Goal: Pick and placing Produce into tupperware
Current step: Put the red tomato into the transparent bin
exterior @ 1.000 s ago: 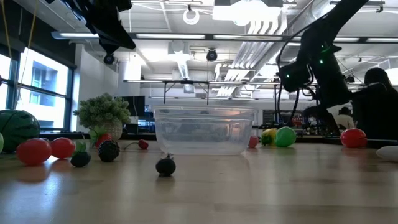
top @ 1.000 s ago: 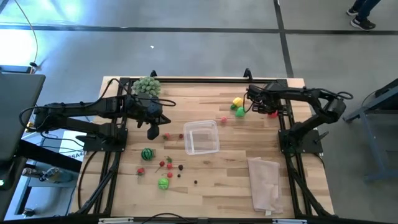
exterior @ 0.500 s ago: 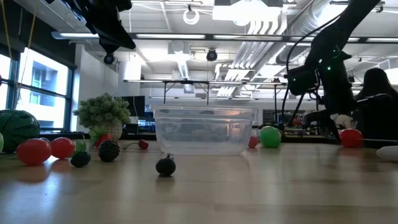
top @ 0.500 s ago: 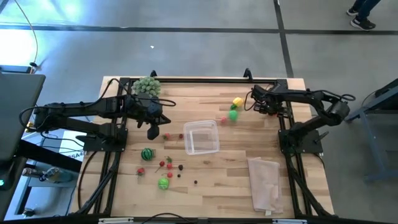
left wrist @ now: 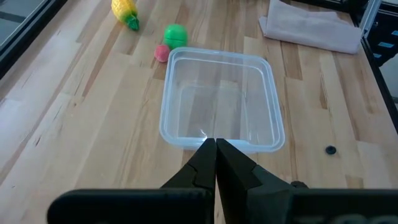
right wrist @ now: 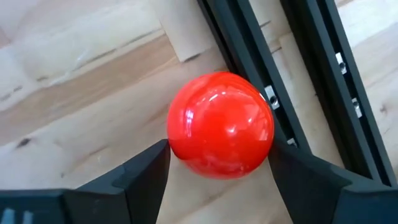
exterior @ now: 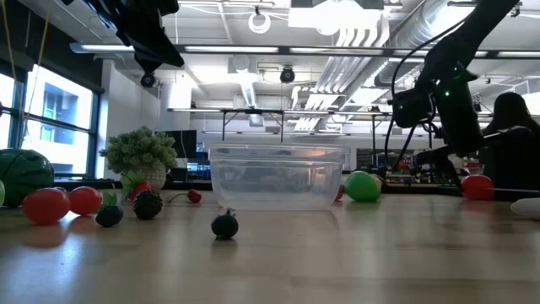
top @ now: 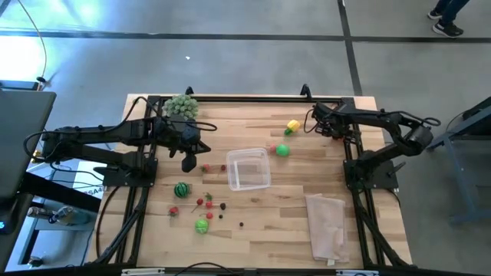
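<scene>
The clear tupperware (top: 248, 169) stands empty at mid-table. A red ball (right wrist: 221, 127) rests on the wood by the right arm's dark frame rail (right wrist: 311, 74). My right gripper (right wrist: 221, 149) points down over it, open, one finger on each side. A green ball (top: 282, 150), a yellow piece (top: 293, 125) and a small pink piece (left wrist: 161, 53) lie right of the tupperware. A striped green ball (top: 181, 189), red pieces (top: 199, 202) and a green piece (top: 201, 225) lie at the near left. My left gripper (top: 188, 162) hovers shut and empty left of the tupperware. My right gripper comes at the red ball from above, its fingers (right wrist: 146, 174) close beside the ball's two sides. Whether they touch it, I cannot tell. The ball sits on the table.
A bushy pale-green plant (top: 181, 105) stands at the far left corner. A folded beige cloth (top: 326, 226) lies at the near right. Small dark berries (top: 241, 225) are scattered in front of the tupperware. Dark frame rails run along both sides.
My right gripper has gone toward the table's right edge, to the red ball, rolling a little and staying open. The green ball has rolled along the table toward the tupperware. My left arm has kept still.
</scene>
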`<state>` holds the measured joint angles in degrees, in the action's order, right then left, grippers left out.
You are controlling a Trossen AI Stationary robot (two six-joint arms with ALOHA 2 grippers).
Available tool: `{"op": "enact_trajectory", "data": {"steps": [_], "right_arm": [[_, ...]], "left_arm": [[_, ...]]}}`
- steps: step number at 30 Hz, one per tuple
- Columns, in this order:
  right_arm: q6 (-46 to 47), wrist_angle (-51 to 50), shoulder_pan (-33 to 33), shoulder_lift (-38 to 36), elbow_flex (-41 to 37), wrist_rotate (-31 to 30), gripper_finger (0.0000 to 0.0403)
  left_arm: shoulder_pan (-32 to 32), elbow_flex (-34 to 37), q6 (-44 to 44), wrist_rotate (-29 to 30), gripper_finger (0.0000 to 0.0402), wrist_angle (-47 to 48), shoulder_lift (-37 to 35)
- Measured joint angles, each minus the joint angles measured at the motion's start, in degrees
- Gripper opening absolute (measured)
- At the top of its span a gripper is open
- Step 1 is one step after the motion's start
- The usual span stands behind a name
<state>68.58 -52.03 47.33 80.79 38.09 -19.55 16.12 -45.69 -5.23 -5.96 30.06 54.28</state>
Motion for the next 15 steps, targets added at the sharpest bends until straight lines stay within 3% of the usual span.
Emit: {"op": "enact_trajectory", "data": {"steps": [8,15], "right_arm": [[-2.09,4.62,-0.06,0.26,-0.02,-0.33,0.0262],[-6.2,10.74,-1.73,0.26,-0.02,3.64,0.0262]], "left_arm": [[0.0,0.0,0.0,-0.01,0.0001,0.0,-0.01],[-0.02,-0.02,0.02,0.0,0.0001,0.0,0.0]]}}
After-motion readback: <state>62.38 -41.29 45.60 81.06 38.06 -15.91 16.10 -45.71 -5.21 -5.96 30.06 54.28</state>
